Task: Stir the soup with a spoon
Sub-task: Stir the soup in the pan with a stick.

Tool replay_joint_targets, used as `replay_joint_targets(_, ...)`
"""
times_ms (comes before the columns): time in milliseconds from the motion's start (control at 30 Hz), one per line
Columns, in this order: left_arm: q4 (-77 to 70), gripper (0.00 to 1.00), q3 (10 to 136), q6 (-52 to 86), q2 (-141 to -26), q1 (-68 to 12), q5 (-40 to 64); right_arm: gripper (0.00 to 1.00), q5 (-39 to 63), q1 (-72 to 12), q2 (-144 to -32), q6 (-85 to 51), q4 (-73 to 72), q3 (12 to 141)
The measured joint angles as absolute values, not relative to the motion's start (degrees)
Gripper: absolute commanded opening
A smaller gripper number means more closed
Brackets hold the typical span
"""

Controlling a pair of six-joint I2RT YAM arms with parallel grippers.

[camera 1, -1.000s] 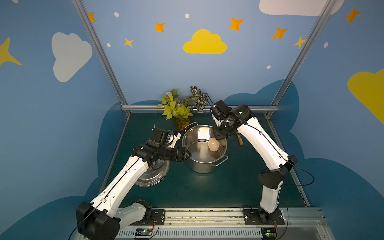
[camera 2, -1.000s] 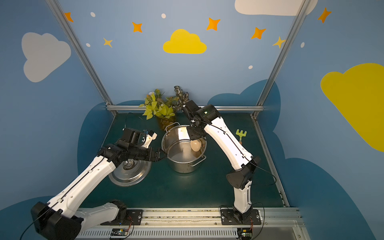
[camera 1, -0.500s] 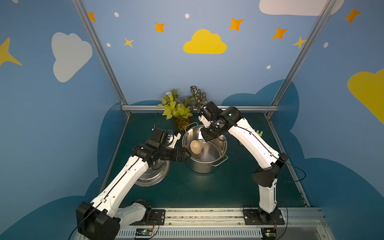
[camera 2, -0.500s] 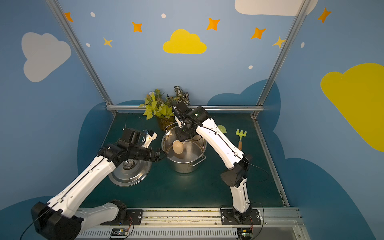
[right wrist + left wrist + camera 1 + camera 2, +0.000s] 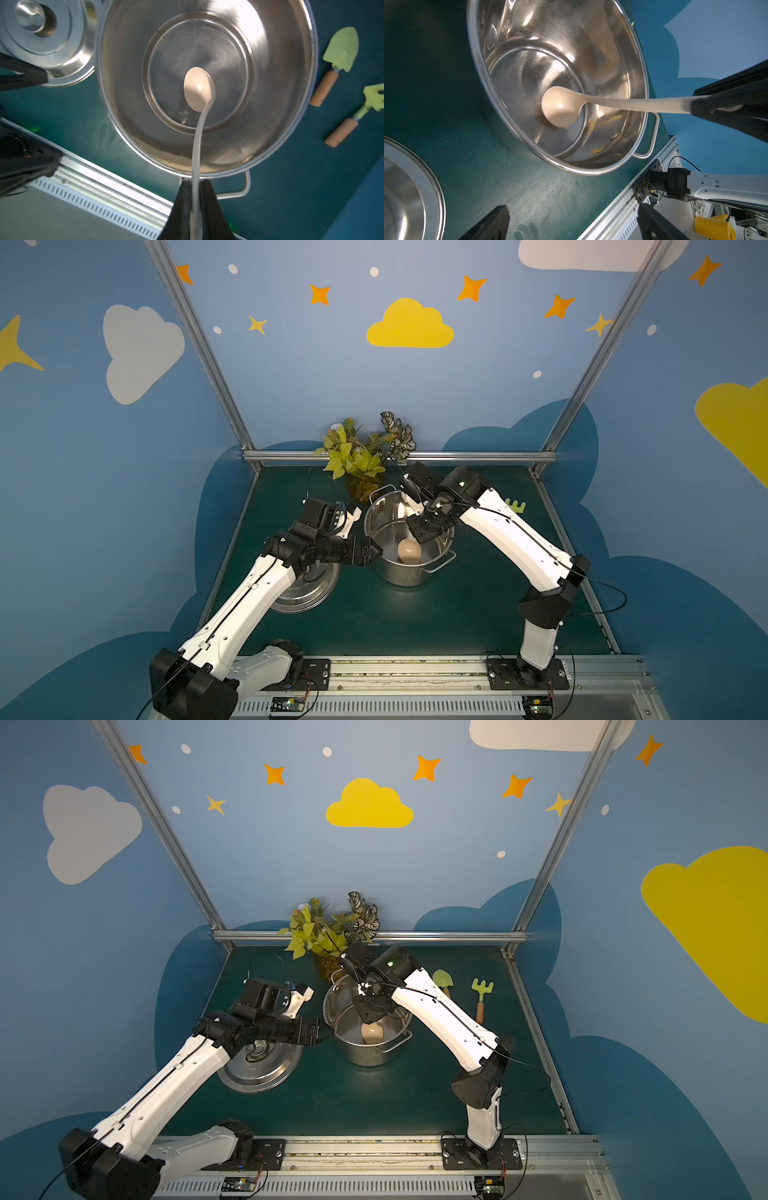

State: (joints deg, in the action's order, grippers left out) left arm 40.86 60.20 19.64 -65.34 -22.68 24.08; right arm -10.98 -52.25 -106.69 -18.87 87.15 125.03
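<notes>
Steel pot (image 5: 400, 578): mid-table, uncovered, shiny and dry inside; no soup to make out.
Spoon (image 5: 197, 89): cream plastic, bowl low over the pot floor, long handle rising steeply from it.
Right gripper (image 5: 195, 184): pinched on the upper handle, directly above the pot; best placed for stirring.
Left gripper (image 5: 371, 554): spread wide, empty, just beside the pot's rim; contact unclear.
Lid (image 5: 266, 1065): flat on the table beside the pot.
</notes>
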Motion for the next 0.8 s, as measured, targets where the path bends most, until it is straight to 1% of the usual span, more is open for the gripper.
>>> replay_joint_targets(200,39.83,1.00,59.48,19.90,-65.41,-22.92,24.51,0.00,-14.59,-49.50,-105.27,-19.14,87.74,124.99)
replay_joint_targets(433,39.75,1.00,59.88,19.70,-66.98,-22.96,24.97,0.00,-15.35,-46.17,-110.15,-18.41,87.88,132.09)
replay_joint_targets(567,39.64,1.00,59.99,19.68,-67.88,-22.96,25.10,0.00,-13.39,-46.22,-112.73,-17.54,87.24,134.76)
replay_joint_targets(800,39.57,1.00,60.55,19.70,-68.53,-23.05,25.21,0.00,-7.53,-47.22,-114.85,-16.12,85.03,135.50)
